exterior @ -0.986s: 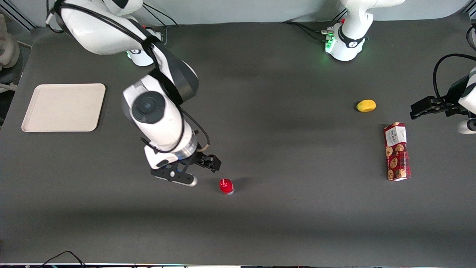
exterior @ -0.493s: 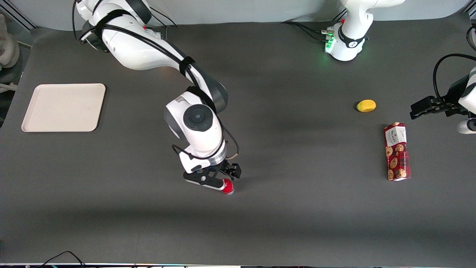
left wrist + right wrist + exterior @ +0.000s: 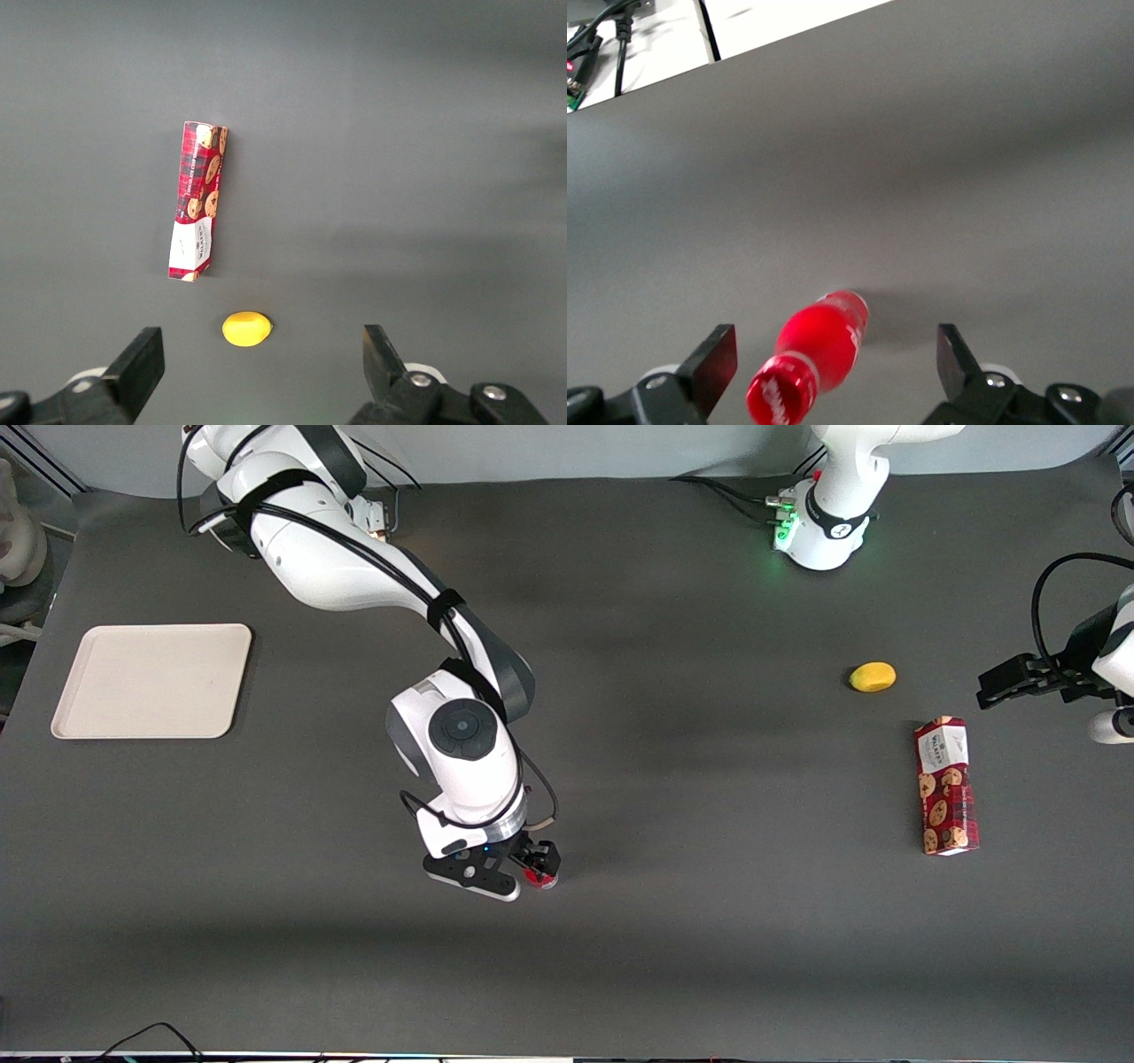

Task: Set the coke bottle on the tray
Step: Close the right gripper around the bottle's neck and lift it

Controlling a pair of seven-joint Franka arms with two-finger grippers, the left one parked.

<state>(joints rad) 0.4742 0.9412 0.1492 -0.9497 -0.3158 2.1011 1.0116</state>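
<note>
Front view: the right arm's black two-finger hand (image 3: 530,872) sits low over the dark grey desk (image 3: 673,957), directly above the small bright red coke bottle (image 3: 538,879) (mostly hidden beneath it). The flat cream-beige plastic tray (image 3: 152,681) lies well apart, toward the working arm's end of the desk.

Right wrist view: the hand (image 3: 833,367) is spread wide, its fingers (image 3: 709,367) apart from the upright, red-capped bottle (image 3: 819,350) standing between them.

The tool (image 3: 530,871) now sits lower over the coke bottle (image 3: 537,878), which stands between its spread fingers instead of beside them.
</note>
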